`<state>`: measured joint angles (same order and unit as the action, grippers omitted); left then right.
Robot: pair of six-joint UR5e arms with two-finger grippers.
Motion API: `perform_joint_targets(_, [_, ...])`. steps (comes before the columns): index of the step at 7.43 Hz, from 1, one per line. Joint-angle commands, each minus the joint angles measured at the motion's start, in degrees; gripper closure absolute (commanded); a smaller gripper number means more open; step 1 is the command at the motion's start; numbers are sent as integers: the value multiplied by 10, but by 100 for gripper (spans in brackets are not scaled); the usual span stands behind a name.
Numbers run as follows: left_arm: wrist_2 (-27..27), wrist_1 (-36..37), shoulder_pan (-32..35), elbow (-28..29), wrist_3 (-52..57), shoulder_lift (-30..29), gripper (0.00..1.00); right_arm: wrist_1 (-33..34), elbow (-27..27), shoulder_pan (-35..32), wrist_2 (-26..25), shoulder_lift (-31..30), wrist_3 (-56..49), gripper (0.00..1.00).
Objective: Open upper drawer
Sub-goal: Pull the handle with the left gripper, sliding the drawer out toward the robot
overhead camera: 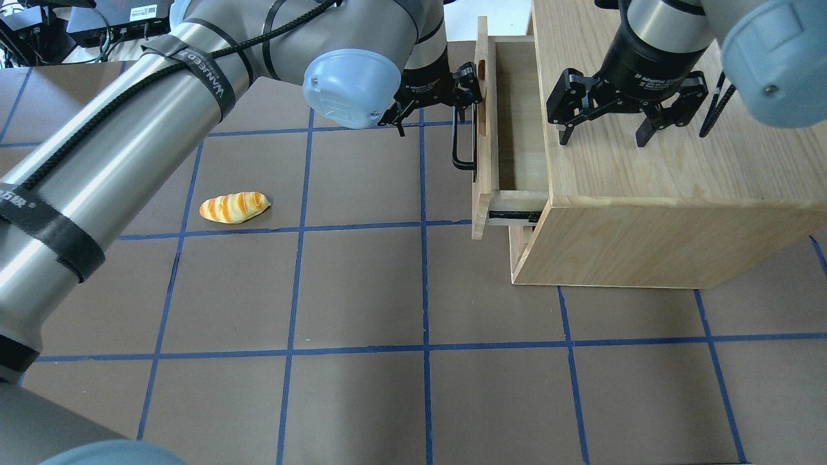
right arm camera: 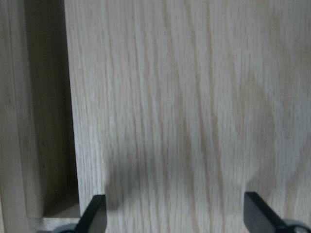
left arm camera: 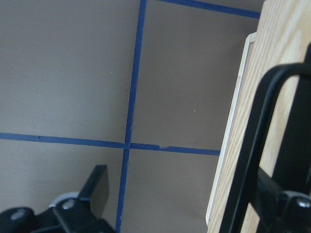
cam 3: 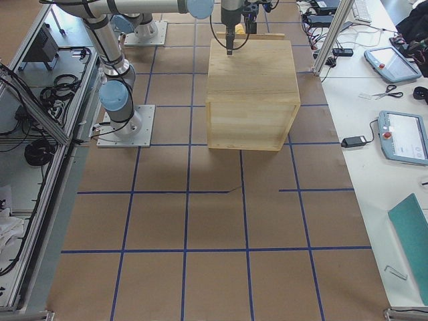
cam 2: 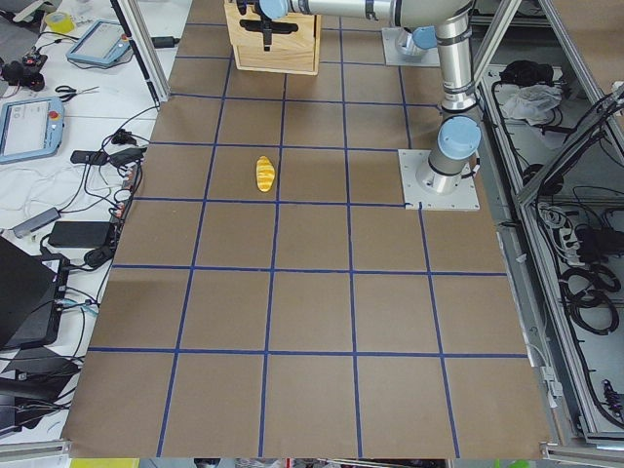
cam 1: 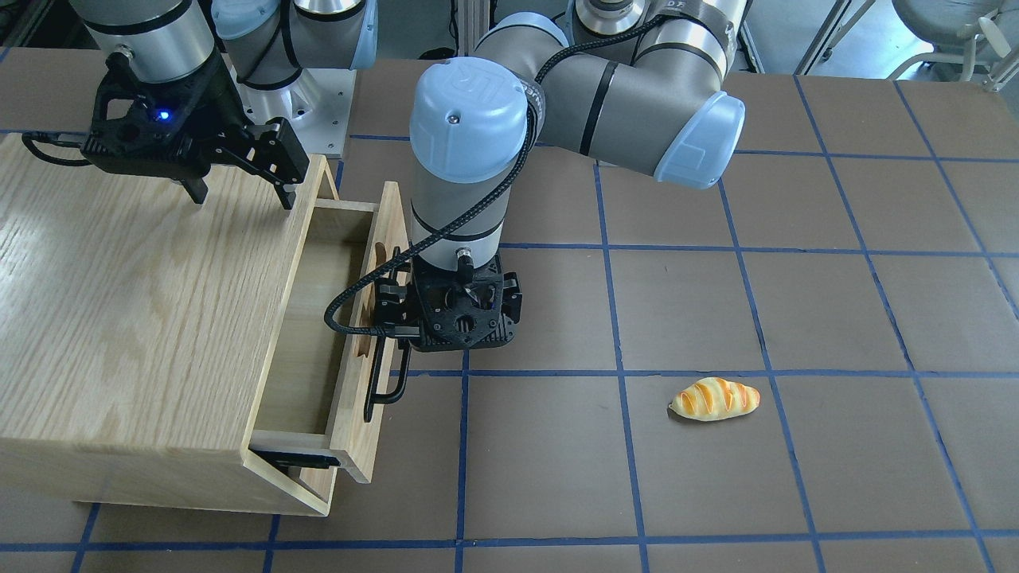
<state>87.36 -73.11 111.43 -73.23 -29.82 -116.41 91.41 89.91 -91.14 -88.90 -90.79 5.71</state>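
Note:
The upper drawer [cam 1: 306, 334] stands partly pulled out of the oak cabinet [cam 1: 119, 302], and its inside looks empty. Its front panel [overhead camera: 483, 161] carries the long black bar handle [overhead camera: 460, 145]. My left gripper [cam 1: 450, 318] points down at the handle and is open. In the left wrist view the handle [left arm camera: 257, 145] runs between the two fingers, with one finger [left arm camera: 286, 204] behind the bar next to the panel and the other well clear of it. My right gripper [overhead camera: 601, 132] hangs open and empty just above the cabinet top [right arm camera: 184, 97].
A bread roll [cam 1: 714, 398] lies on the brown table with blue grid lines, well away from the cabinet on my left side. The cabinet's plain lower panel sits below the drawer. The left arm's elbow reaches across the table's middle.

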Motion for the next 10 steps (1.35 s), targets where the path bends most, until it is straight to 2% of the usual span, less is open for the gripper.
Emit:
perform_joint_targets(1, [5, -7, -14, -3, 5, 3, 0, 0, 0, 0, 0, 0, 0, 0])
perform_joint_targets(10, [18, -42, -51, -7, 21, 14, 0, 0, 0, 0, 0, 0, 0, 0])
